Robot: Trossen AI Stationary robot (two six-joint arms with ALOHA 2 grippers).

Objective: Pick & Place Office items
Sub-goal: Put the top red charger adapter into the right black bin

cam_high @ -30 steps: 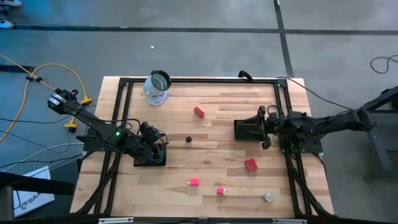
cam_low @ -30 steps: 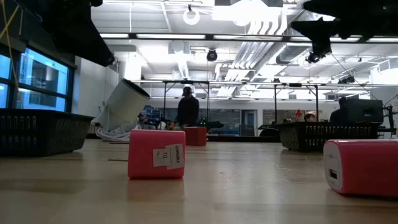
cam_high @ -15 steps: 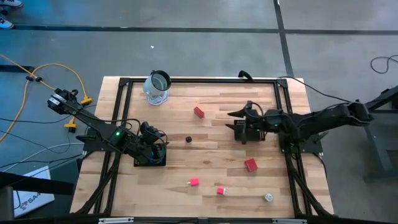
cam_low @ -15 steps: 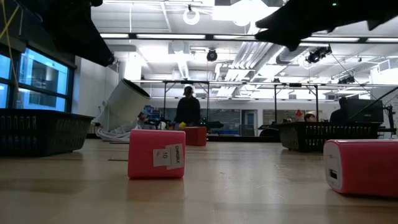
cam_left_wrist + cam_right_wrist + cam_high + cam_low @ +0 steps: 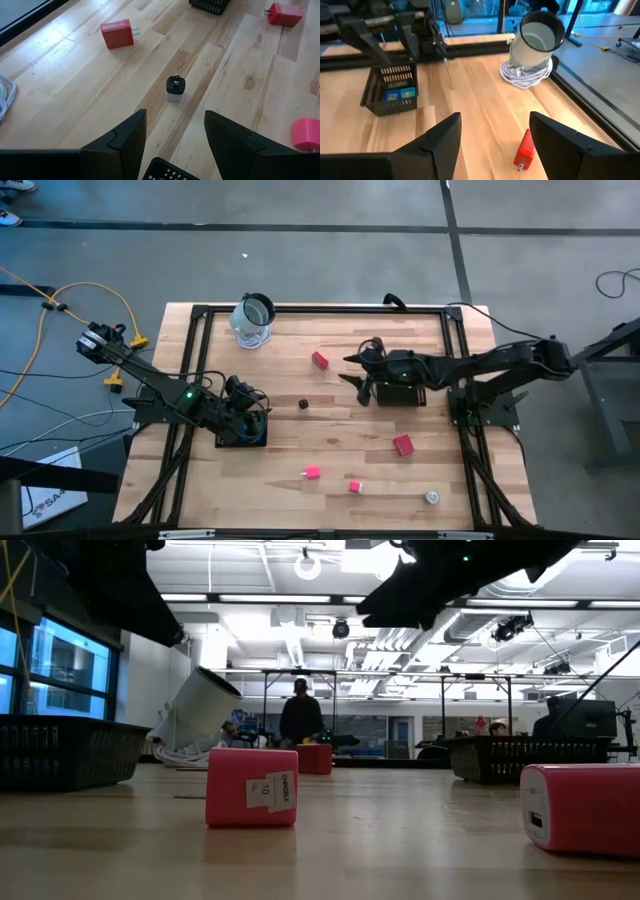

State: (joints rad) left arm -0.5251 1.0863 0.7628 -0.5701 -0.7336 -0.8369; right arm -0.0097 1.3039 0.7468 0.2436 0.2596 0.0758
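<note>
With my right gripper (image 5: 358,369) open and empty near the table's far-edge middle, I judge the red plug-in charger (image 5: 319,360) beside it light, rigid, smooth: grip its 2 flat sides.

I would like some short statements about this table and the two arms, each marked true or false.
1. The right claw holds a red block. False: it is open and empty, above the table near the red plug block.
2. The left claw is open. True.
3. A small dark cube stands on the wood between the two arms. True.
4. The whitish round piece lies inside the left basket. False: it lies on the table near the front right corner.
</note>
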